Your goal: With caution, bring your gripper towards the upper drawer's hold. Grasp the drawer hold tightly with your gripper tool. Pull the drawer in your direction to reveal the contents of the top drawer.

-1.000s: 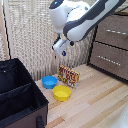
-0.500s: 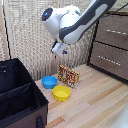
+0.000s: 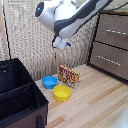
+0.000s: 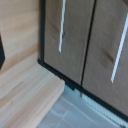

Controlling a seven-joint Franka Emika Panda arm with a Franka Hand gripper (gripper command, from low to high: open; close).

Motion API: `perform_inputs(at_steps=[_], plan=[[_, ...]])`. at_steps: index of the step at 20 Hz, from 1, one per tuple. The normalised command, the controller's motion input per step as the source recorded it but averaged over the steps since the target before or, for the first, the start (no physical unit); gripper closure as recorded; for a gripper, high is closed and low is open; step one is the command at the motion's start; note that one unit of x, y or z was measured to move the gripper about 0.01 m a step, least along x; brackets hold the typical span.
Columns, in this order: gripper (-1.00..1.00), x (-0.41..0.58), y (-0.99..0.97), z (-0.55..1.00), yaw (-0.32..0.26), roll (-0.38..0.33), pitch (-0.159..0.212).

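Note:
In the exterior view my gripper (image 3: 62, 44) hangs in the air at the end of the white arm, well to the left of the dresser and above the bowls. It holds nothing and looks open. The top drawer (image 3: 114, 30) is a brown front, shut, with a thin silver drawer hold (image 3: 116, 32). A second drawer (image 3: 107, 59) sits below it. The wrist view shows both fronts turned sideways; the farther one from the table top is the top drawer (image 4: 107, 45) with its drawer hold (image 4: 119, 55). One dark finger (image 4: 1, 50) shows at the picture's edge.
A black fabric box (image 3: 20, 97) stands at the exterior view's lower left. A blue bowl (image 3: 49, 81), a yellow bowl (image 3: 61, 92) and a colourful carton (image 3: 69, 76) sit on the wooden table top between the box and the dresser. A pale screen stands behind.
The arm's upper part has swung a little toward the exterior view's left. The gripper stays high above the bowls, far from the dresser. Nothing was taken hold of.

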Motion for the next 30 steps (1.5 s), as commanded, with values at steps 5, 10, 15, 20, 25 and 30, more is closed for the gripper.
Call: perform_inputs(at_steps=[5, 10, 15, 20, 25, 30], plan=[[-1.00, -0.255, -0.54, -0.01, 0.008, -0.348, -0.090], [-1.00, -0.022, -0.66, -0.14, 0.051, -0.291, -0.085], [-1.00, -0.025, -0.66, -0.07, 0.078, -0.251, -0.074], [-1.00, -0.075, -0.73, -0.03, 0.096, -0.172, -0.061], [-1.00, -0.137, -0.77, 0.00, 0.118, -0.085, -0.062], [-1.00, -0.129, -0.81, 0.00, 0.109, -0.073, -0.046]])
